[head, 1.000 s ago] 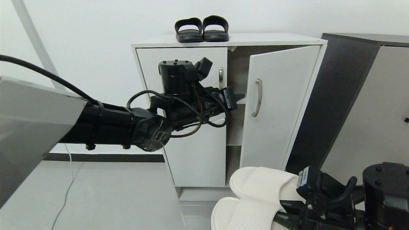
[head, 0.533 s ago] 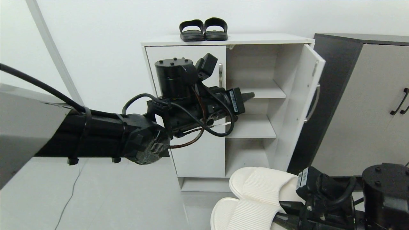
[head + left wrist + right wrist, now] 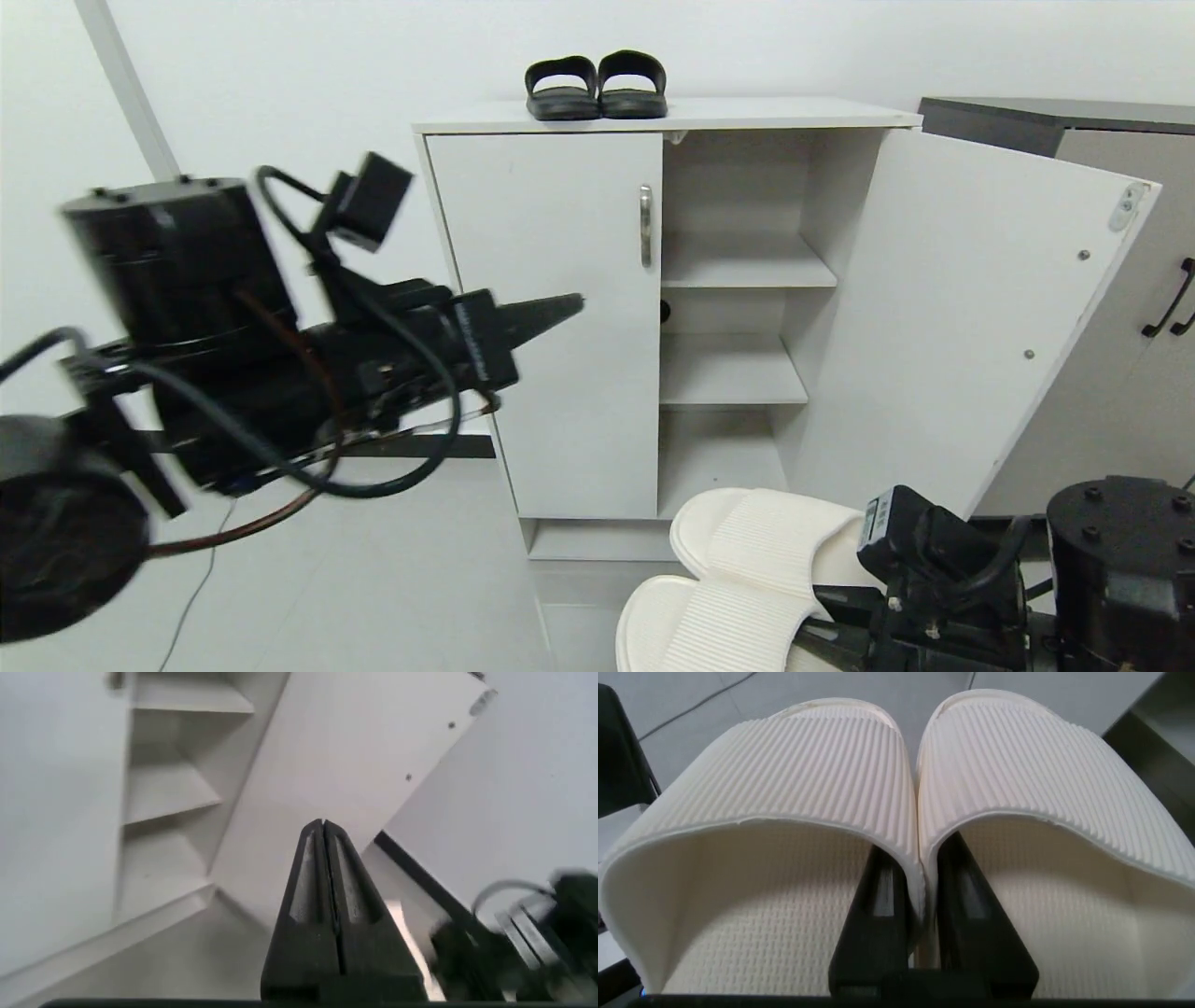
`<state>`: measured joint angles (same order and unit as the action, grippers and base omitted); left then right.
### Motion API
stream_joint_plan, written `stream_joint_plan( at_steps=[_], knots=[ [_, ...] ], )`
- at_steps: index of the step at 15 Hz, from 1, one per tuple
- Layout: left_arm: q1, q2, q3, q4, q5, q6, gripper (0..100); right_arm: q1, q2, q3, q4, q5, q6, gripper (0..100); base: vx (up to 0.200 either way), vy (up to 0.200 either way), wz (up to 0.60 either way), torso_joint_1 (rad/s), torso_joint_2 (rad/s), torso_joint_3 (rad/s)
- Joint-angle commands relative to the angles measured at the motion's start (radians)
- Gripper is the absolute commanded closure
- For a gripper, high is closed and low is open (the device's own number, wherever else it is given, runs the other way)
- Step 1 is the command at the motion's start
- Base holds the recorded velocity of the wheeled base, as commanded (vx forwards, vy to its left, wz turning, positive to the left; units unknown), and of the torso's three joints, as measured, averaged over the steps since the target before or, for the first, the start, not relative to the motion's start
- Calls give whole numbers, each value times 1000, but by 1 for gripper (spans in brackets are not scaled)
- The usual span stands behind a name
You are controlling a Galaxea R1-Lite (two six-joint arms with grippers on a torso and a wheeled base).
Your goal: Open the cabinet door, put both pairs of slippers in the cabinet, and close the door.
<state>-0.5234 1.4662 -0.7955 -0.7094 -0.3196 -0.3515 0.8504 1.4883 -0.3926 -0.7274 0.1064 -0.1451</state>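
Before the foot of the cabinet [image 3: 747, 114], the white slippers [image 3: 747, 579] are clamped in the jaws of the right gripper [image 3: 920, 873]. The left gripper [image 3: 565, 306], jaws pressed together on nothing, is held before the shut door [image 3: 551, 355]; the other door [image 3: 962, 317] is swung wide, and black slippers [image 3: 597, 86] are set on top.

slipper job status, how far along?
Done: cabinet door stands wide open. In hand: right tool shut on the white slippers; left tool shut, empty. Left: white slippers onto a shelf, black slippers off the cabinet top and in, door closed.
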Motion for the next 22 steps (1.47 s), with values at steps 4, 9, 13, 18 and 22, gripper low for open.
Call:
stream_joint_plan(
  at_steps=[4,9,13,18,22],
  knots=[
    [157,-1009,380,628,246,89,100,-21,10,-5,-1,-1,4,100,0,0,0,0,0,0],
    [422,-1377,470,1028,350,204,100,-22,20,-6,-4,1,4,100,0,0,0,0,0,0],
    [563,-1409,639,867,447,309,100,-24,30,-12,-4,1,6,100,0,0,0,0,0,0],
    [523,-1466,796,712,332,378,100,-14,47,-20,-6,1,4,100,0,0,0,0,0,0],
    [523,-1466,796,712,312,379,100,-11,144,-103,-7,-148,55,100,0,0,0,0,0,0]
  ],
)
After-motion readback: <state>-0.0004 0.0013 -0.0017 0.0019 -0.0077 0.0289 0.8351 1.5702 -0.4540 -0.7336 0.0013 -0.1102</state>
